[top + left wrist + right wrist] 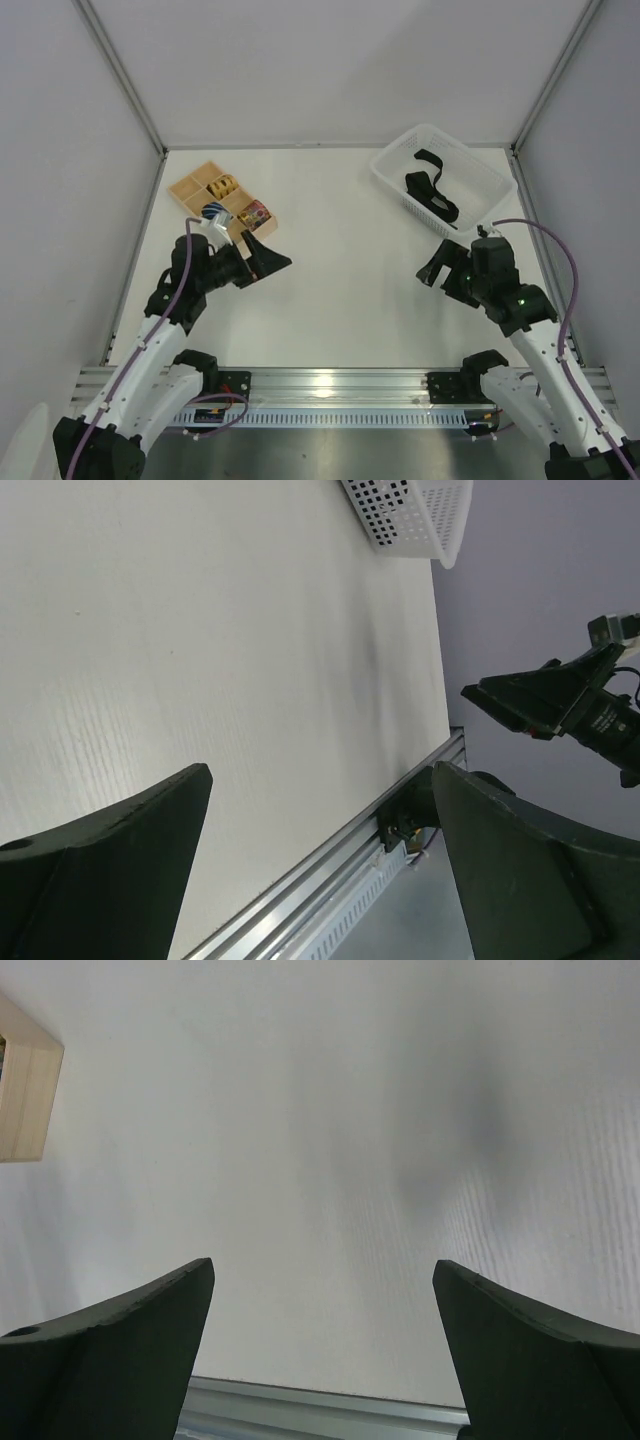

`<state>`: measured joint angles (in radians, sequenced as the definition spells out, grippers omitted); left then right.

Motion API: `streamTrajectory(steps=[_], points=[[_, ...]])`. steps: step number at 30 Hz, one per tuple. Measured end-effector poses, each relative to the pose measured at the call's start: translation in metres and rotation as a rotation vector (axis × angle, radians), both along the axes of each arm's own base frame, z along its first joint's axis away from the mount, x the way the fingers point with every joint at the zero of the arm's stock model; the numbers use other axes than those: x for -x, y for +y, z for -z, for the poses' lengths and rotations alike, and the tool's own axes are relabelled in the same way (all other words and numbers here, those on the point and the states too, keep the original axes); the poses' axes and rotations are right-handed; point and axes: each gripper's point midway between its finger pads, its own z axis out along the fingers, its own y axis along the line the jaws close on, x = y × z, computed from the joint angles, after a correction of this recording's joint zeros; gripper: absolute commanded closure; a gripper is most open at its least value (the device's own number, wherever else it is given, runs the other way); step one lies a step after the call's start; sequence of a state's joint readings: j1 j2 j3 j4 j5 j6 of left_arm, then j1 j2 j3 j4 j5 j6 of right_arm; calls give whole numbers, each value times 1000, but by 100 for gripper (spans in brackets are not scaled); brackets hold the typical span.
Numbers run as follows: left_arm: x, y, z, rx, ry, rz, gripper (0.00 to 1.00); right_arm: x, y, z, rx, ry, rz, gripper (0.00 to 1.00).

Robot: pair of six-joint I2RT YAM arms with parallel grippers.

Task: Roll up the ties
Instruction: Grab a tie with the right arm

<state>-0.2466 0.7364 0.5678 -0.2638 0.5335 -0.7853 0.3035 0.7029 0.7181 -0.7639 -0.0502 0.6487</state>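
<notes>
I've got 2 arms & 2 tools. My left tool (262, 258) hangs over the left side of the white desk (340, 300), right by a wood box (192, 190). It is wide open w/ nothing in it. In the left wrist view I see bare desk & some silver rail btwn its two dark fingers (110, 870). My right tool (440, 270) is on the right side, near the front corner of a white basket (497, 183). It is wide open too and holds nothing. The right wrist view shows plain desk & some silver rail btwn its fingers (110, 1350), w/ a bit of the wood box at the left edge. The black ties (432, 192) lie in the basket at the back right of the desk. They're loose & floppy, not rolled, and I can't tell how many there are. No tool touches them. The wood box has little rooms in it. One holds a yellow roll (222, 185), one a blue & white roll (212, 212), one a roll w/ many colors (253, 213). A silver rail (330, 385) runs along the near edge of the desk, btwn my 2 arm bases.
</notes>
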Motion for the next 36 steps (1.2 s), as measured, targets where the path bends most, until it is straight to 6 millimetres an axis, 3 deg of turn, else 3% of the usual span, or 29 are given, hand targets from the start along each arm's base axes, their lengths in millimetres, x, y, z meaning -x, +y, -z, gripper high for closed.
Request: streamTrajectory(steps=[4,8,12,17,21,25,31,36], points=[[-1,-1,8,19,71,-15,0,-11,-19,-23,67,-2,67,0],[3,7,7,9,57,-65,0,-47,-28,-53,106,-19,107,7],[14,5,2,35,23,-33,0,-107,-34,-75,151,-24,146,9],[32,1,24,57,79,14,0,-203,-47,-73,233,-33,176,12],[40,3,25,24,82,35,5,-275,-70,-52,306,-23,162,16],[45,6,10,-29,42,65,8,-325,-92,-17,327,8,98,14],[54,11,12,-76,56,82,7,-357,-113,41,308,88,2,13],[57,12,23,-100,121,88,7,-351,-105,96,309,189,-100,22]])
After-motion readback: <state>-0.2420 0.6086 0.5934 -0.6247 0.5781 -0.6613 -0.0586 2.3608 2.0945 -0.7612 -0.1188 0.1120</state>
